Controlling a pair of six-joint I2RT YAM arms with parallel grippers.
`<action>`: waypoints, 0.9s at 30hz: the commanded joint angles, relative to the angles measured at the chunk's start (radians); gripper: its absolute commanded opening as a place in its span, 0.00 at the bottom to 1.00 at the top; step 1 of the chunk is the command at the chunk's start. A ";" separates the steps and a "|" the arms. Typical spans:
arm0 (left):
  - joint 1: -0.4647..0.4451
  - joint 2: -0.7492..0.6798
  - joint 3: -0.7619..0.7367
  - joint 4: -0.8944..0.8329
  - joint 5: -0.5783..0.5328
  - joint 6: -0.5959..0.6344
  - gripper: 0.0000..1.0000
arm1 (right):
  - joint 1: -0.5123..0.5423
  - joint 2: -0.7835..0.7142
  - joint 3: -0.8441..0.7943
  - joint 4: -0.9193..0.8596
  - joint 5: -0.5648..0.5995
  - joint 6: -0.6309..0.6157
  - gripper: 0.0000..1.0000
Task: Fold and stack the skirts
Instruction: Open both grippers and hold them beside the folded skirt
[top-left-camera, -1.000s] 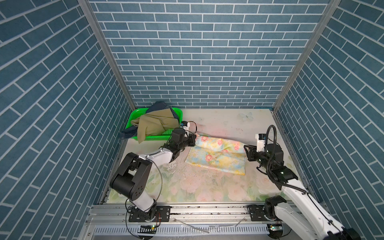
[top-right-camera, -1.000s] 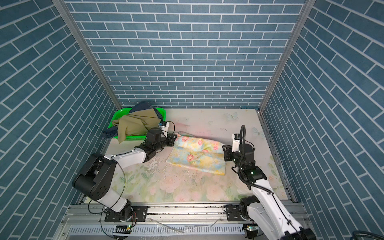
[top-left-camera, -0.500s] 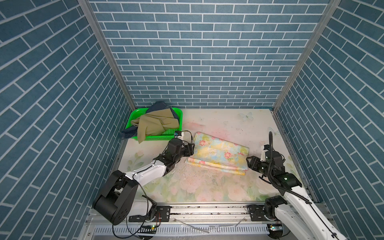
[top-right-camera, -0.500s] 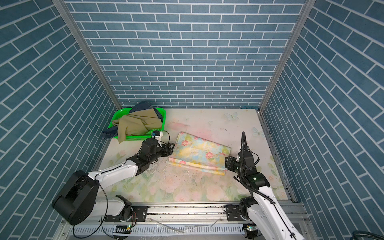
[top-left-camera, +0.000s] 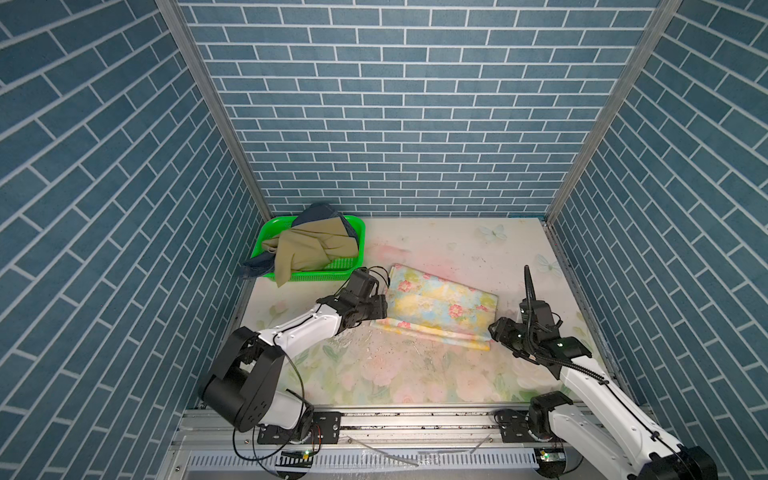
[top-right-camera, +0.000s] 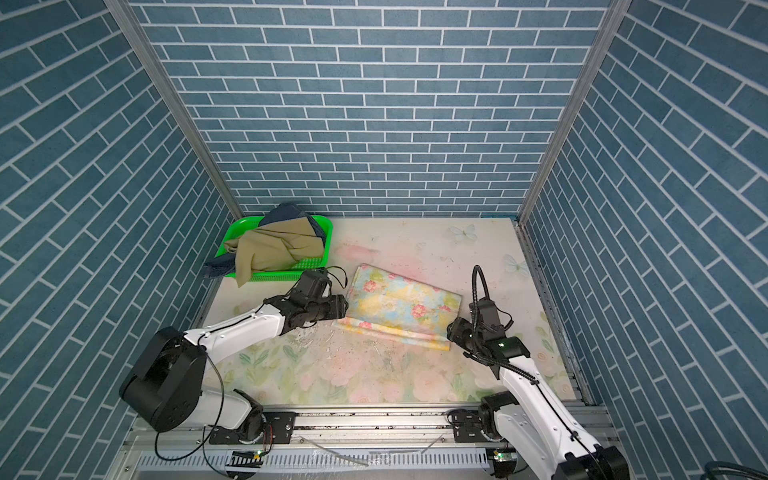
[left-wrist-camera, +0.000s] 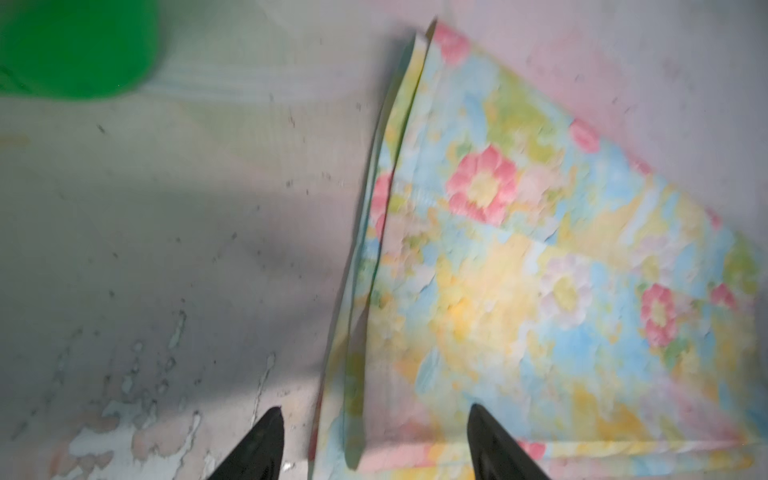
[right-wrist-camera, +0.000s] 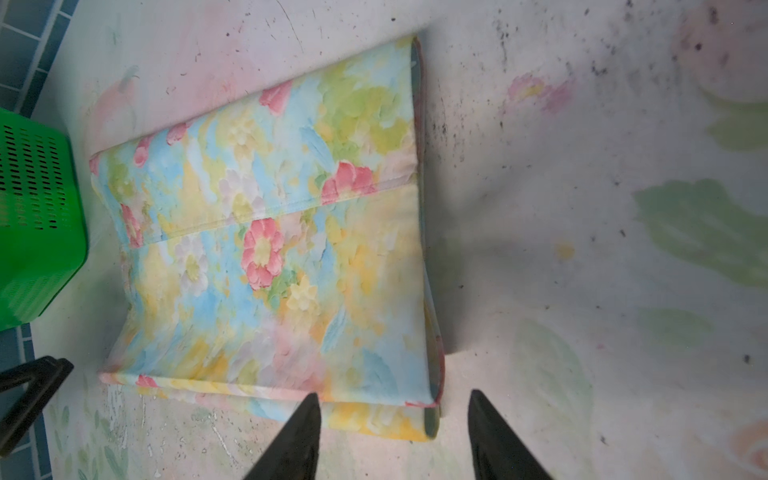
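On the flower-printed table inside the blue brick-patterned booth, the pastel floral skirt is lying folded into a flat, slightly skewed rectangle. It is lying a little right of the middle in both top views, with a narrower layer of it showing along the near edge.

The left gripper is hovering low at the skirt's left edge, and the left wrist view shows it released. Its black fingers are standing well apart, with the layered edge of the cloth running between them and nothing pinched. That view is blurred.

The right gripper is sitting at the skirt's near right corner. It is likewise let go, with its dark fingers spread on either side of that corner and the fabric lying loose on the table.

In the far left corner, the green basket is holding the other two garments. The olive-khaki skirt is lying crumpled on top and spilling over the front rim. The dark denim skirt is showing behind it and hanging over the basket's left side. Neither has been folded.

The basket is standing just beyond the left gripper, apart from the floral skirt, and both arms are reaching in from the near rail.
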 joint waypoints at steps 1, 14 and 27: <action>-0.017 0.019 0.012 -0.087 0.033 -0.041 0.68 | 0.004 0.018 -0.010 0.017 -0.008 0.044 0.55; -0.043 0.079 0.047 -0.055 0.011 -0.077 0.60 | 0.005 0.064 -0.033 0.060 -0.018 0.041 0.41; -0.050 0.083 0.088 -0.090 0.002 -0.076 0.59 | 0.005 0.114 -0.044 0.060 -0.016 0.008 0.37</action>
